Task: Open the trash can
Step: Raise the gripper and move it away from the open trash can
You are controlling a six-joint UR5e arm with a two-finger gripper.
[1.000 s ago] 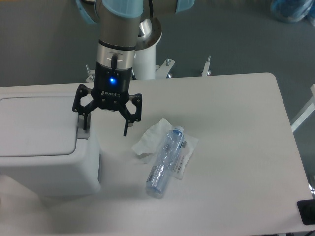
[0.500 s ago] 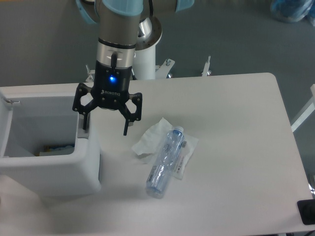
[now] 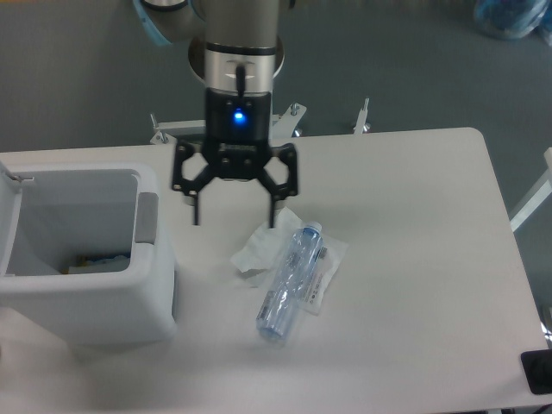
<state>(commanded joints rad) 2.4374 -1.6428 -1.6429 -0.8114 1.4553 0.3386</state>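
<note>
One camera only, fixed high up at the near side of the table [image 3: 414, 259], looking down and toward the far side. Tilted steeply, so the table top fills most of the view and grey floor [image 3: 78, 78] shows along the far edge. Close enough to cut off the near left part of the trash can [image 3: 86, 285] and the top of the arm. Gripper [image 3: 235, 220] seen from the front and a bit from above, in the far middle. Bottle [image 3: 289, 285] near the middle of the view. Right table edge just inside the view. No second view to share anything with.
</note>
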